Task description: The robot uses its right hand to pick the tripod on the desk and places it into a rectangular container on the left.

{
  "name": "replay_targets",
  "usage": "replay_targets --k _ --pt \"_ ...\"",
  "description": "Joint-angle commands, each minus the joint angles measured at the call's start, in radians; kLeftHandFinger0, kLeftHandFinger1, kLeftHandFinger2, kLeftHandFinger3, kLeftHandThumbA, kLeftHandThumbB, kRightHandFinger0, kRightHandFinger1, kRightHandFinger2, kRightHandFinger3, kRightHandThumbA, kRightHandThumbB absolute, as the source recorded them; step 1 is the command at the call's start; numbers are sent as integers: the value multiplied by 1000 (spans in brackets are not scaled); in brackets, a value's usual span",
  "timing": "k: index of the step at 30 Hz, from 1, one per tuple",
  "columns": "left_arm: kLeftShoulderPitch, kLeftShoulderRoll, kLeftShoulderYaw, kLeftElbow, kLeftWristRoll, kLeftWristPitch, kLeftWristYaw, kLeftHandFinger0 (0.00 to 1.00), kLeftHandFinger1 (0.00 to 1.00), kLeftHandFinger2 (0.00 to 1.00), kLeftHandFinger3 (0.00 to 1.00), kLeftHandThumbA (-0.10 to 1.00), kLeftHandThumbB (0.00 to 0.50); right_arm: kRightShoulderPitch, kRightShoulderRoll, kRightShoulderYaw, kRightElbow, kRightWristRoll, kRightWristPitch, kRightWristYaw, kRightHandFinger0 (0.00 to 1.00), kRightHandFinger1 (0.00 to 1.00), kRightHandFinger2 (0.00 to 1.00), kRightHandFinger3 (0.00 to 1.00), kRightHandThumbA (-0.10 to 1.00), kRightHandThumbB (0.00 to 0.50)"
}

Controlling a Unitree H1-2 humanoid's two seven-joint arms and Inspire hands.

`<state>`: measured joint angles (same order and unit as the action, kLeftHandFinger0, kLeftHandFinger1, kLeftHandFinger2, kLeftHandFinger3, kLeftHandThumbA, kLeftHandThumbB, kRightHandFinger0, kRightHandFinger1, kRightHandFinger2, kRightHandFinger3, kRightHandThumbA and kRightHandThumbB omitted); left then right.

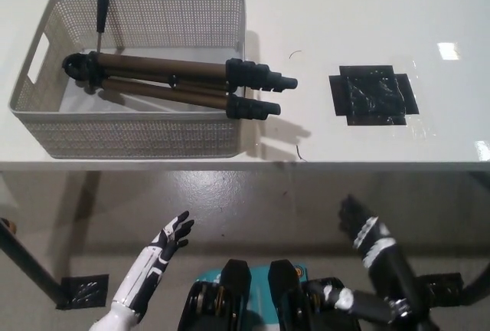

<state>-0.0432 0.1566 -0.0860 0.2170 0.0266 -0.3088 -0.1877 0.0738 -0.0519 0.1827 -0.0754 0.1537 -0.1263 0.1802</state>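
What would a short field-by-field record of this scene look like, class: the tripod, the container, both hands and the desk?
tripod: folded, lying in the container, its leg ends sticking out over the right wall
container: pale perforated rectangular basket at the desk's left
left hand: white, below the desk edge at lower left, open, holding nothing
right hand: black, below the desk edge at lower right, holding nothing; fingers unclear
black tape patch: stuck on the desk right of the container
desk: white
task state: tripod is in the container
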Motion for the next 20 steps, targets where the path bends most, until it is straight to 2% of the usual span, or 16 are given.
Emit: replay_targets --k 1,4,5,6,8,11,14,17,20 --pt "4 3 1 -27 -46 -44 -23 1000 1000 1000 1000 1000 387 -9 3 24 46 34 -54 70 1000 1000 1000 1000 1000 324" --pt "7 1 -1 -35 -41 -37 -21 1000 1000 1000 1000 1000 383 -19 2 33 101 13 -55 73 1000 1000 1000 1000 1000 270" --pt "11 1 -2 -39 -39 -32 -20 1000 1000 1000 1000 1000 387 -18 1 35 114 10 -53 73 1000 1000 1000 1000 1000 230" --pt "7 1 -3 -34 -40 -37 -21 1000 1000 1000 1000 1000 388 -29 -5 34 137 -2 -58 71 1000 1000 1000 1000 1000 246" --pt "2 0 -6 -36 -43 -29 -24 1000 1000 1000 1000 1000 387 -41 -12 31 153 -15 -55 68 1000 1000 1000 1000 1000 239" --pt "-47 0 -4 -27 -35 0 -21 1000 1000 1000 1000 1000 405 -93 -17 18 189 -9 -50 72 1000 1000 1000 1000 1000 216" --pt "-26 0 -6 -28 -36 -19 -25 1000 1000 1000 1000 1000 396 -88 -14 19 221 -11 -64 69 1000 1000 1000 1000 1000 176" --pt "-23 0 -6 -41 -39 -8 -26 1000 1000 1000 1000 1000 377 -88 -17 7 222 -10 -71 59 1000 1000 1000 1000 1000 184" --pt "-23 0 -4 -42 -42 1 -28 1000 1000 1000 1000 1000 374 -85 -17 -3 216 -10 -69 50 1000 1000 1000 1000 1000 160"
